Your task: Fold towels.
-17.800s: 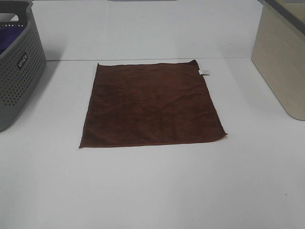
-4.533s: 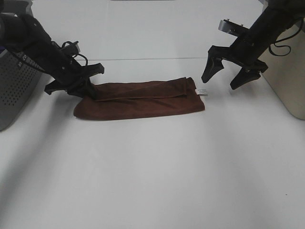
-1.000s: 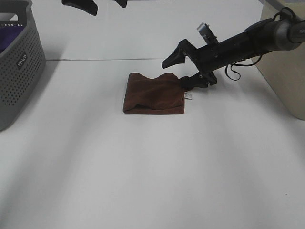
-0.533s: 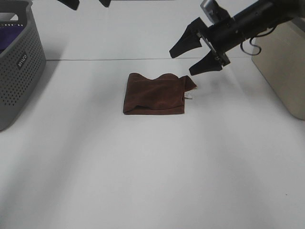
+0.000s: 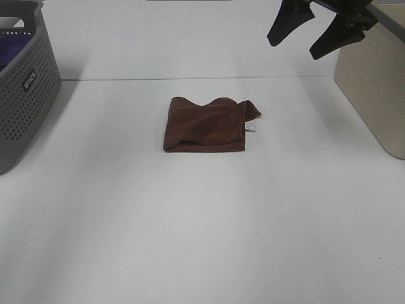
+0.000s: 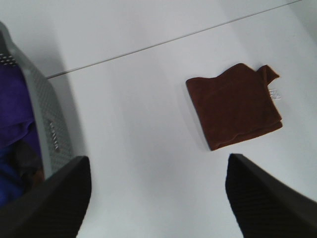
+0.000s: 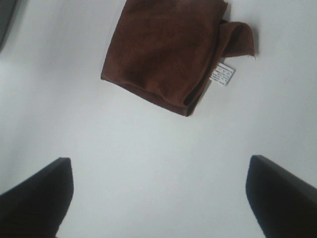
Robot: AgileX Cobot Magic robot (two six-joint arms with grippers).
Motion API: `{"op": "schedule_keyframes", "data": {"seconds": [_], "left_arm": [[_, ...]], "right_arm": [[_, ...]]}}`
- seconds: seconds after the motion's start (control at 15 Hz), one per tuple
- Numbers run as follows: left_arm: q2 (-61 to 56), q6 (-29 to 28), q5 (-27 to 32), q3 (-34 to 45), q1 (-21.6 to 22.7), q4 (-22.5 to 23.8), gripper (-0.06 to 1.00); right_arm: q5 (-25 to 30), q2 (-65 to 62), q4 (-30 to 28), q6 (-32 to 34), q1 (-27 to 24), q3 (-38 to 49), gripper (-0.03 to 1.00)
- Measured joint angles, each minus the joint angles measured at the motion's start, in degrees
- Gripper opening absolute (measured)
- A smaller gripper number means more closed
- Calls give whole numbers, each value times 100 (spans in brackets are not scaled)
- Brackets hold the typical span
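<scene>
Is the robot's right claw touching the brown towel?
Apart. The exterior high view shows the right end effector raised far behind the brown towel, with bare table between them.

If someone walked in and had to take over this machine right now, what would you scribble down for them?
Right gripper: open, empty, raised above the table's far right.
Left gripper: open, empty, high over the table; out of the overhead camera's sight.
Brown towel: on the white table, folded into a small packet, white tag at its right edge. One corner sticks out past the fold.
Grey basket at the left holds purple and blue cloth.
Left to do: maybe tidy that corner; possibly fold the basket's cloth.
</scene>
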Motion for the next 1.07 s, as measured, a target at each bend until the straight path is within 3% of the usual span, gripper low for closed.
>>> {"op": "schedule_keyframes", "data": {"seconds": [0.27, 0.6, 0.8, 0.87, 1.07], "left_arm": [[-1982, -556, 11, 2389, 0, 539, 70], [-4664, -1060, 46, 5363, 0, 602, 70], [-5970, -1089, 69, 6400, 0, 607, 70], [-6950, -1077, 46, 7013, 0, 642, 70], [-8010, -957, -46, 7643, 0, 710, 70]], "right_arm": [[11, -1627, -138, 69, 40, 1599, 90], [40, -3948, -630, 143, 40, 4022, 90], [23, -5019, -785, 241, 40, 5185, 90], [-132, -5953, -859, 241, 40, 5947, 90], [-218, -7408, -1175, 241, 40, 6732, 90]]}}
